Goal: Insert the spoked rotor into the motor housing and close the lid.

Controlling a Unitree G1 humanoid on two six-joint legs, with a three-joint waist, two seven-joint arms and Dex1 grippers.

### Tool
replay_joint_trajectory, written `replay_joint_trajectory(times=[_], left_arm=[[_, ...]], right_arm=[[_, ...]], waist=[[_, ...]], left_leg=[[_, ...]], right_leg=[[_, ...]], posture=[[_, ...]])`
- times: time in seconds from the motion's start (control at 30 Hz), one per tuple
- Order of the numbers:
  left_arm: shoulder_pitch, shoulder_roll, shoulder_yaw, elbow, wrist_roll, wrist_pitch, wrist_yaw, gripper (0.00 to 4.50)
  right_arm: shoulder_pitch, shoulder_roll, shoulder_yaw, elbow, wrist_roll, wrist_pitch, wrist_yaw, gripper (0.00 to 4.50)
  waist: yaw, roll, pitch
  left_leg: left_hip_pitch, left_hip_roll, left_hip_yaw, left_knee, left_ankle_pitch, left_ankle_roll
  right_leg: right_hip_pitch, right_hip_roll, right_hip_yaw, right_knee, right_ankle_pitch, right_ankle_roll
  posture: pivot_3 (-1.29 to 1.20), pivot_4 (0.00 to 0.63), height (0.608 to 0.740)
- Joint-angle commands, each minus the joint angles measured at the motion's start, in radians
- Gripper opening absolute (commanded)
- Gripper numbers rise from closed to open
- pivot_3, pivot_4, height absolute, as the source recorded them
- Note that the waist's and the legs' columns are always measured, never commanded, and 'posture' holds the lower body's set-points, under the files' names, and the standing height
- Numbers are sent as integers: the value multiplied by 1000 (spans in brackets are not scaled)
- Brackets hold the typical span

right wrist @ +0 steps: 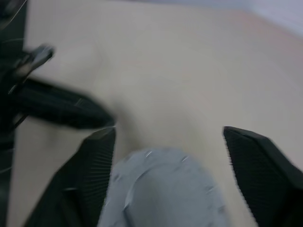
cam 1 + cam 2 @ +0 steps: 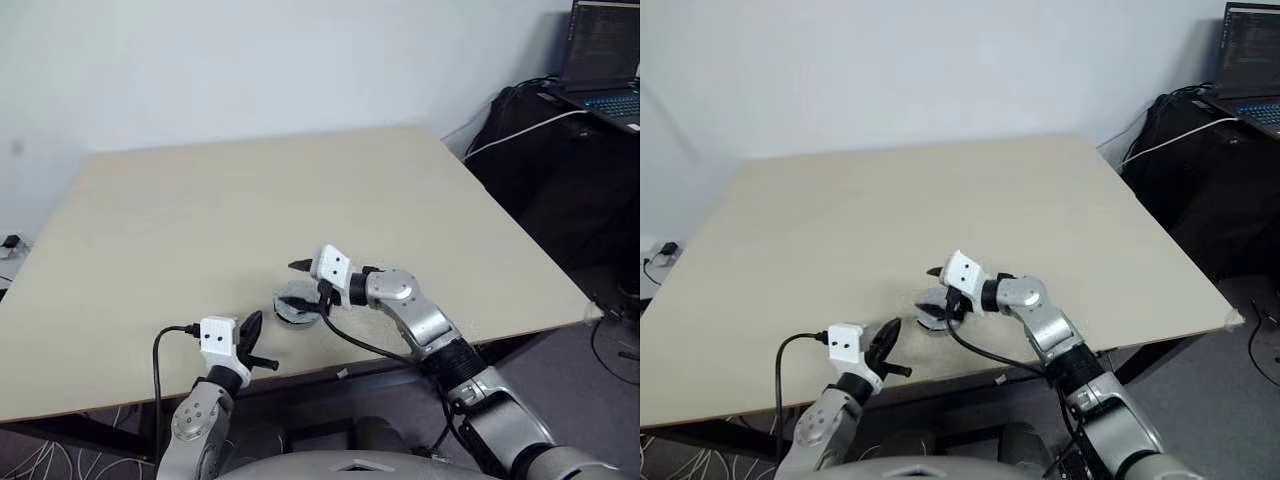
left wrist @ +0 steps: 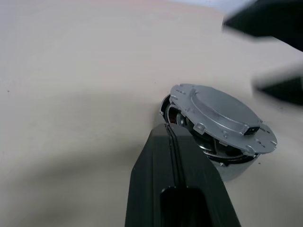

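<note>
Housing [image 3: 222, 163]: round grey-black puck on the pale table [image 2: 250, 200], low and centre in the left eye view, near the front edge. Copper-brown windings show through the gap under the cover.
Lid [image 3: 222, 116]: plain grey disc with a raised centre, lying over the housing but not flush; tilted, with a gap along the near edge in the left wrist view.
Rotor: cannot tell; the cover hides the inside of the housing.
Right gripper [image 1: 168, 161]: hovers at the housing, pointing toward frame left in the head views. Fingers apart, one [image 1: 92, 177] on each side of the lid in the right wrist view. Nothing is clamped between them; whether a finger touches the lid cannot be told.
Left gripper [image 3: 175, 151]: at lower left of the left eye view, near the table's front edge. Fingers pressed together with only a thin seam between them, holding nothing. Tip points at the housing and sits just beside it.
Background: dark bags [image 2: 560, 170] and an open laptop [image 2: 605, 60] at upper right.
</note>
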State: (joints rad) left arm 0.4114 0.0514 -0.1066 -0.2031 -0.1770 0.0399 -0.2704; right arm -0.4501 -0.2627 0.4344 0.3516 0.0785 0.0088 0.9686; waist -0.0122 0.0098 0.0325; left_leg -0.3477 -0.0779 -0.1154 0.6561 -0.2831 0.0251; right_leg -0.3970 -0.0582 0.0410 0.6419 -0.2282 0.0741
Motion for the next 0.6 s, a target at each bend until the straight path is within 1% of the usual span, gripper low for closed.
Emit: replay_joint_trajectory(times=[0.03,0.17,0.6], left_arm=[[3,3,1,-54,-3,-3,8,0],[12,5,1,-63,-2,-2,15,0],[35,8,4,-84,-2,-4,30,0]], right_arm=[[-52,5,-5,49,11,-41,87,4467],[-81,11,-5,113,1,-56,140,4467],[-152,46,-55,248,11,-26,177,4467]], waist=[[0,0,0],[2,0,0],[2,0,0]], left_leg=[[0,0,0,0,0,0],[0,0,0,0,0,0],[0,0,0,0,0,0]], right_leg=[[0,0,0,0,0,0],[0,0,0,0,0,0],[0,0,0,0,0,0]], posture=[[0,0,740],[0,0,740],[0,0,740]])
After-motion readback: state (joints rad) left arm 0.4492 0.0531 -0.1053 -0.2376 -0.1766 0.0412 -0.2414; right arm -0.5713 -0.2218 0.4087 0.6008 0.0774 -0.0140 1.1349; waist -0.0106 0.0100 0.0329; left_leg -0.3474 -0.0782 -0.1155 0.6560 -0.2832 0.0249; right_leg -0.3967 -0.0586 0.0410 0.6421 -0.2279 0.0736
